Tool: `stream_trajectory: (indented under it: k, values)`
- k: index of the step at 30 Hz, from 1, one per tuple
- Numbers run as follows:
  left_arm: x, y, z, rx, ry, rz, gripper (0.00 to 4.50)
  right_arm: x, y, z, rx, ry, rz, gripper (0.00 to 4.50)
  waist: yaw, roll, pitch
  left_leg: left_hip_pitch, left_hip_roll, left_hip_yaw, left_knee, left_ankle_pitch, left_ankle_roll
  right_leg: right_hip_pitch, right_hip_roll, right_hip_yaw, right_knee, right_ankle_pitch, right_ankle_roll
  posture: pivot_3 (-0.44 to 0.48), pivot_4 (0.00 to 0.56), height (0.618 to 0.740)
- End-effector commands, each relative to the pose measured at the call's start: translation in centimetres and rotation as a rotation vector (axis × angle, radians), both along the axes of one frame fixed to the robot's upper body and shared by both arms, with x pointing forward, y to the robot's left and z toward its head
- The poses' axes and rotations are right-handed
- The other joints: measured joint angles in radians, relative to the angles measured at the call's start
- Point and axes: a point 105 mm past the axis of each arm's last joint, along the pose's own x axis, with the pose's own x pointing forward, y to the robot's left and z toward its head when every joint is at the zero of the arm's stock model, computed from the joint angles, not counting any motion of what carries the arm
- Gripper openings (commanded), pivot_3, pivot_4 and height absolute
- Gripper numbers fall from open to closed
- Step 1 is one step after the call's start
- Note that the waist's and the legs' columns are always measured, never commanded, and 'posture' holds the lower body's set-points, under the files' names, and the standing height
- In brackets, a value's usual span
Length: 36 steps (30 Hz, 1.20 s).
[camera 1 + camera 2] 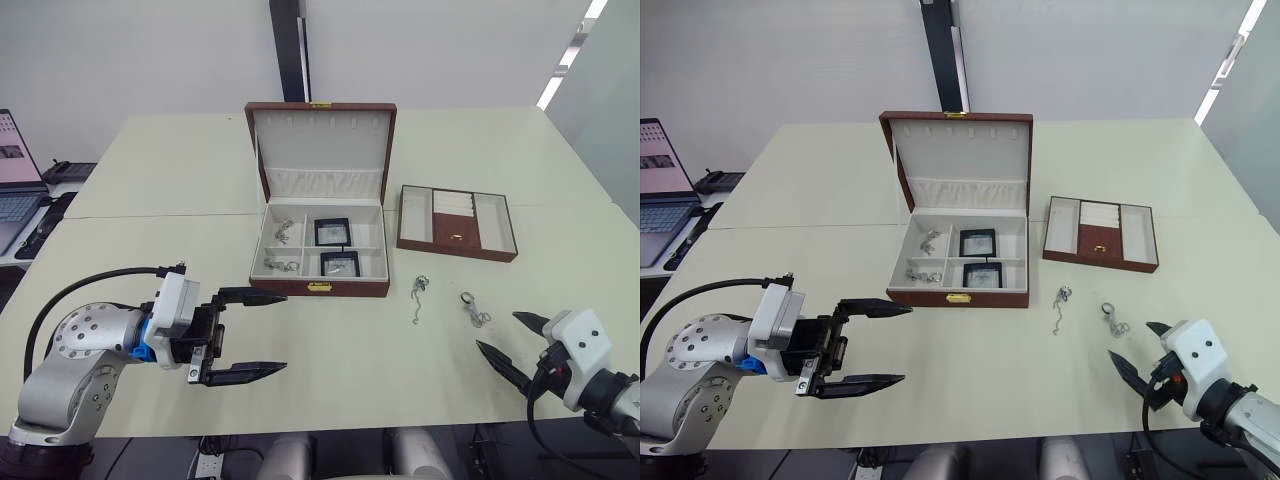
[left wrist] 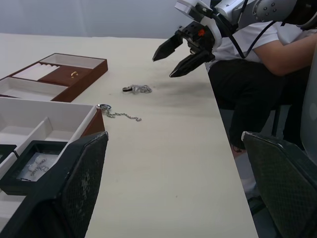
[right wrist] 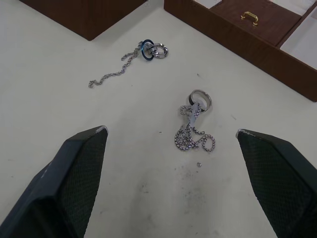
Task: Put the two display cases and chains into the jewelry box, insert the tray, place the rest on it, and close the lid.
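— Jewelry box first: where does it sit, and what's near the grippers?
— Mid-table with its lid upright; both display cases and chains lie in its compartments. The left gripper hovers empty, fingers spread wide, over bare table near the front edge, just off the box's front-left corner.
— And the right?
— The right gripper is also spread and empty, near the front-right corner; the ring-topped chain lies just beyond its fingertips, the thin chain between that and the box. The tray sits right of the box.
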Motion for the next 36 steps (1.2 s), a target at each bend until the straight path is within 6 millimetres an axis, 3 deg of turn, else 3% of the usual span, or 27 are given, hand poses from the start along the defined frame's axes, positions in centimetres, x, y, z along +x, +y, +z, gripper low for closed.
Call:
stream_trajectory:
  k: [1, 11, 18, 23, 33, 36]
  values:
    - [0.5, -0.1, 1.0, -0.046, -0.017, 0.039, 4.50, 0.3, -0.4, 1.4, -0.018, -0.080, 0.014, 4.40, 0.000, 0.000, 0.000, 0.000, 0.000, 0.000, 0.000, 0.000, 0.000, 0.000, 0.000, 0.000, 0.000, 0.000, 0.000, 0.000, 0.150, 0.740]
    - [1.7, 0.4, 1.8, -0.085, 0.000, 0.198, 4.50, 2.2, -2.6, 5.0, -0.114, -0.178, 0.061, 4.40, -0.001, 0.000, 0.000, 0.000, 0.000, 0.000, 0.000, 0.000, 0.000, 0.000, 0.000, -0.001, 0.000, 0.000, 0.000, 0.000, 0.150, 0.740]
    - [2.7, 2.5, 1.8, -0.082, 0.027, 0.386, 4.50, 3.4, -4.5, 7.0, -0.166, -0.175, 0.086, 4.40, -0.001, -0.001, 0.000, 0.000, 0.000, 0.001, 0.000, 0.000, 0.000, 0.001, 0.000, 0.000, 0.000, 0.000, 0.000, 0.000, 0.150, 0.740]
    - [2.4, 1.9, 2.1, -0.082, 0.007, 0.387, 4.50, 4.4, -4.6, 8.4, -0.210, -0.169, 0.134, 4.40, 0.000, -0.001, 0.001, 0.000, 0.000, 0.002, 0.001, 0.000, 0.000, 0.001, 0.000, 0.000, 0.000, 0.000, 0.000, 0.000, 0.150, 0.740]
    - [2.0, 1.2, 1.9, -0.087, 0.013, 0.388, 4.50, 6.7, -4.0, 8.6, -0.322, -0.123, 0.193, 4.40, 0.000, -0.001, 0.001, 0.000, 0.000, 0.002, 0.001, 0.000, 0.000, 0.001, 0.000, -0.001, -0.001, 0.000, 0.000, 0.000, 0.150, 0.740]
    - [1.9, 0.6, 2.0, -0.100, 0.013, 0.363, 4.50, 8.1, -3.9, 8.2, -0.440, -0.079, 0.220, 4.40, -0.001, -0.001, 0.001, -0.001, 0.000, 0.003, 0.001, 0.000, 0.000, 0.001, -0.001, -0.001, -0.001, 0.000, 0.000, 0.000, 0.150, 0.740]
